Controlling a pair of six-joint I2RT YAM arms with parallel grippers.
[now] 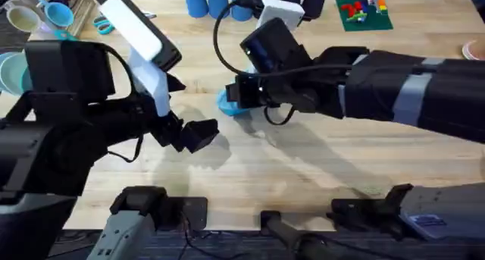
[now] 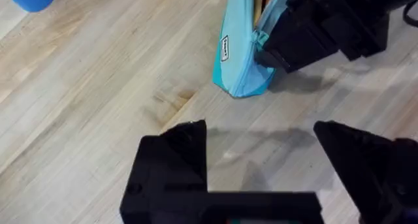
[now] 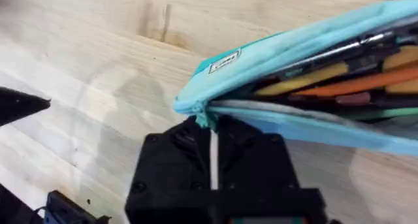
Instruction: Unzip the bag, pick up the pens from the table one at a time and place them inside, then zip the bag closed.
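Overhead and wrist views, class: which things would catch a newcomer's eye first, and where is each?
First, the light blue fabric pencil pouch lying unzipped on the pale wooden plank table, orange and dark pens showing in its opening. The black right gripper is shut on the small teal zipper pull at the pouch's end. The black left gripper hovers open over bare wood a little short of that end.

I see my right gripper (image 3: 212, 136) pinched together at the end of the bag (image 3: 287, 54), on its teal pull (image 3: 206, 118). The bag gapes open, pens (image 3: 366, 80) lying inside, on the table (image 3: 85, 74).
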